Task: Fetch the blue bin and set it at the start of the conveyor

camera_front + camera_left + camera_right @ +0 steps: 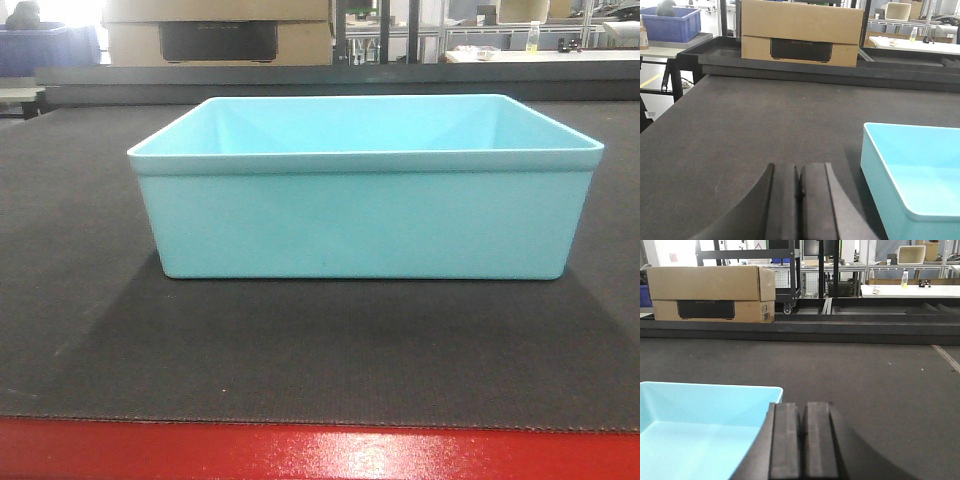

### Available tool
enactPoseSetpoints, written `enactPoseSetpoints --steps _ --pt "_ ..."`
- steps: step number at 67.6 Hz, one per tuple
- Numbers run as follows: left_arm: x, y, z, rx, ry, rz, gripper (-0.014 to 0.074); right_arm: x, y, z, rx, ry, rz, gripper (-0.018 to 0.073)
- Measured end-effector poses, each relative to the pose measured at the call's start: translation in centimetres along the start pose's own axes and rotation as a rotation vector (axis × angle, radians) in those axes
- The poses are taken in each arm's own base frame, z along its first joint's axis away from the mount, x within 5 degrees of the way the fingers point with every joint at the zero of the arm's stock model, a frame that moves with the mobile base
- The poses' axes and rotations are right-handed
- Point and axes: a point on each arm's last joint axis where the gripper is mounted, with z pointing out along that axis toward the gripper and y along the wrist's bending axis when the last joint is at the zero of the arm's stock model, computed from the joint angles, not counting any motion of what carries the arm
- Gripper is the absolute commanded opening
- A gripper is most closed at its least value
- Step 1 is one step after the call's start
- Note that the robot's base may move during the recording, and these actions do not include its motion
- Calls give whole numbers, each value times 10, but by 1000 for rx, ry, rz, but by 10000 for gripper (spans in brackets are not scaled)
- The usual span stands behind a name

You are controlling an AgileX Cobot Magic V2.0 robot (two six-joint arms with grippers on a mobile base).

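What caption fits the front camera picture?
Empty blue bin sitting upright on the dark grey conveyor belt, just behind its red front edge.

In your left wrist view, the left gripper (799,192) sits at the bottom, its two dark fingers (782,200) pressed together with nothing between them. It is over the conveyor start (765,120), the dark grey belt. The blue bin (912,175) stands on the belt near its middle, just beside the gripper. At the far edge a cardboard box (801,32) rests on a dark tray (715,52), and a dark blue crate (672,24) stands on a table beyond the far left corner.
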Motion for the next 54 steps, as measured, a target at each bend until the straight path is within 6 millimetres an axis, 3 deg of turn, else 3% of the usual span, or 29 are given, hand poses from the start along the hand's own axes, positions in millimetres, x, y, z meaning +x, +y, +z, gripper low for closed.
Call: enactPoseSetpoints --steps 28,42,54 --pt "5 1 -7 -18 -28 27 -111 0 0 0 0 0 0 -162" --pt "49 5 -20 -74 -106 92 -111 0 0 0 0 0 0 -162" --pt "104 9 -12 -92 -82 52 -111 0 0 0 0 -2 0 -162"
